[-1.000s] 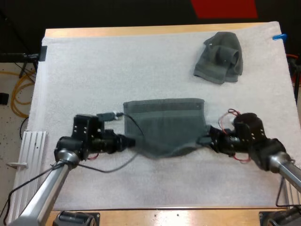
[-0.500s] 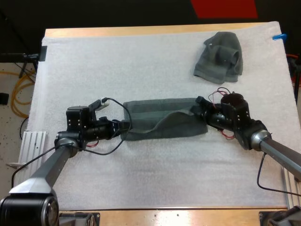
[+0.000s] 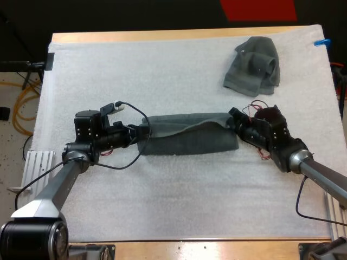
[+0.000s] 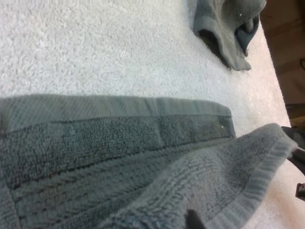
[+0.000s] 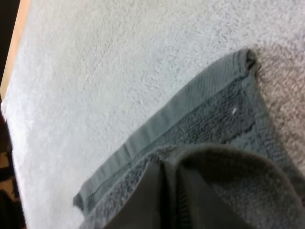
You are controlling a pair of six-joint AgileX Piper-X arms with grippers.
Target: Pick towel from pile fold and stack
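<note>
My left gripper (image 3: 139, 133) and right gripper (image 3: 236, 122) each pinch an end of the half-folded towel (image 3: 190, 140), which lies in the middle of the mat (image 3: 162, 76). I judge it soft, light and floppy, best held at the corners.

Folded towel (image 3: 190, 140) mid-mat; crumpled towel (image 3: 253, 66) far right.

Near left: left arm (image 3: 54, 187) comes in, forearm angled far and right, wrist level and low. left gripper (image 3: 142, 134) points right, fingers pinched on the left end of the towel (image 3: 190, 140). Right edge: right arm (image 3: 320, 176) reaches left and slightly far, wrist low. right gripper (image 3: 233, 115) points left, clamped on the towel's right end. Grippers face each other, well apart.
</note>
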